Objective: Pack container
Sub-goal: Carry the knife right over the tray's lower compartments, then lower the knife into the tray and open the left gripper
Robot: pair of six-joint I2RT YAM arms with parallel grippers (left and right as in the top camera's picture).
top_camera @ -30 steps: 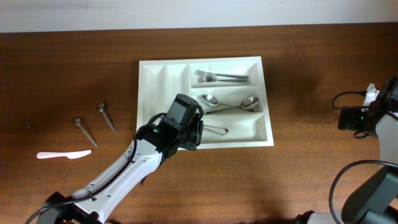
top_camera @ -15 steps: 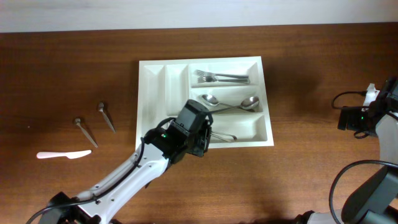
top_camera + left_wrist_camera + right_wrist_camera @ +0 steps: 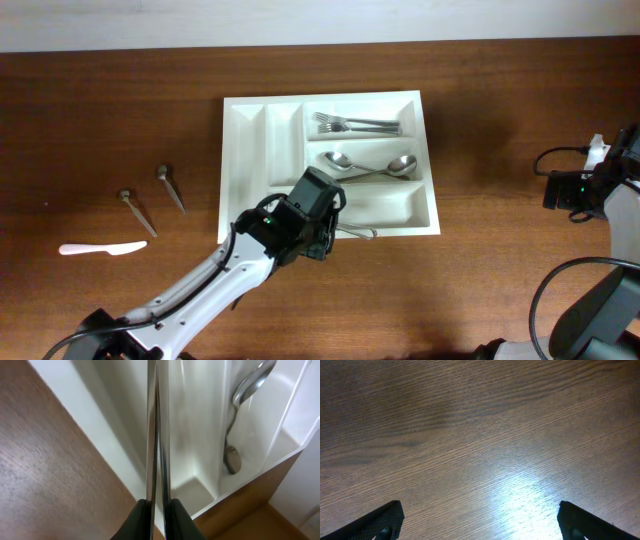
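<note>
Overhead, the white tray (image 3: 245, 130) sits mid-table (image 3: 500, 280), centre of frame, long side running left to right. The left gripper (image 3: 327, 233) is right at the tray's lower edge, by the bottom long compartment. It's clamped on a thin metal utensil (image 3: 357, 232) that pokes out to the right along that lower rim.

The wrist view backs that up. Both fingers (image 3: 136, 519) are pinched tight at bottom centre. The utensil (image 3: 156, 435) shows edge-on, a bright sliver running straight up the frame over white plastic. Whether its far end touches the tray floor, can't tell. In the upper right of that view a spoon (image 3: 246, 387) lies in the neighbouring compartment.

Back overhead: forks (image 3: 355, 125) in the top long compartment, two spoons (image 3: 370, 168) crossed in the middle one. Out on the wood at the left of the frame are two small utensils (image 3: 173, 190) and a white plastic knife (image 3: 102, 248), all well apart from the tray.

The right arm (image 3: 585, 188) is at the far right edge, well apart from the tray. On its wrist camera the right gripper (image 3: 480, 522) has its jaws spread wide, fingertips in the bottom corners, over the wood.
</note>
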